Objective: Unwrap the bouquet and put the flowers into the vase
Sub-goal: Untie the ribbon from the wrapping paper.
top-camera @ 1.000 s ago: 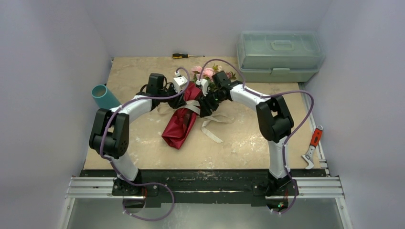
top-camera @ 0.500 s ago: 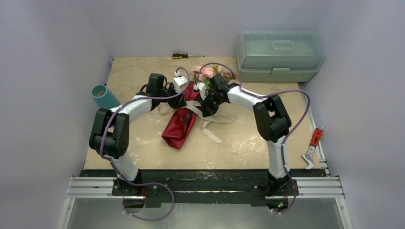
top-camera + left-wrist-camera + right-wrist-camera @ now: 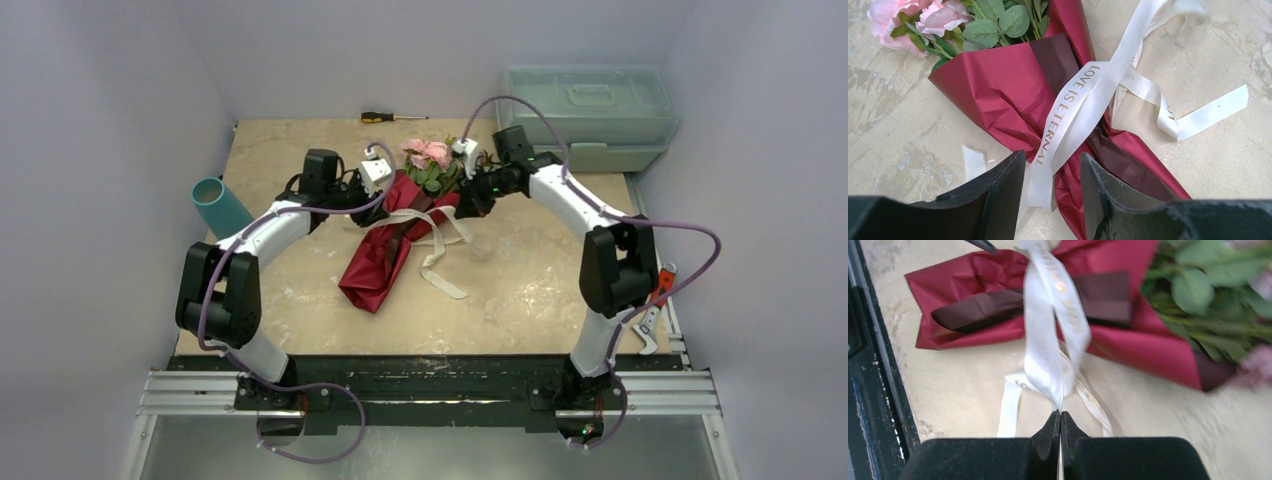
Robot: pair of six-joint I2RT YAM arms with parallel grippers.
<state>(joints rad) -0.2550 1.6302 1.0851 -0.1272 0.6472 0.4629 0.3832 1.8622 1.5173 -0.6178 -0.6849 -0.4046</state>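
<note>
The bouquet (image 3: 380,255) lies on the table in a cone of maroon paper (image 3: 998,90), tip toward the near edge. Its flowers (image 3: 428,155), pink roses with green leaves (image 3: 1198,290), stick out at the far end. A cream ribbon (image 3: 1088,100) lettered in gold crosses the paper. My right gripper (image 3: 1060,415) is shut on a strand of the ribbon (image 3: 1048,340) and holds it taut above the wrap. My left gripper (image 3: 1052,170) is open, its fingers on either side of a loose ribbon end and the paper. The teal vase (image 3: 215,200) stands at the table's left edge.
A pale green toolbox (image 3: 585,115) sits at the back right. A screwdriver (image 3: 392,117) lies at the far edge. A red-handled tool (image 3: 655,300) rests on the right rail. Loose ribbon tails (image 3: 445,280) trail toward the near right of the bouquet.
My right gripper closed on the ribbon and drew back to the far right, pulling the strand up off the wrap. The left gripper's jaws spread a little wider in place.
</note>
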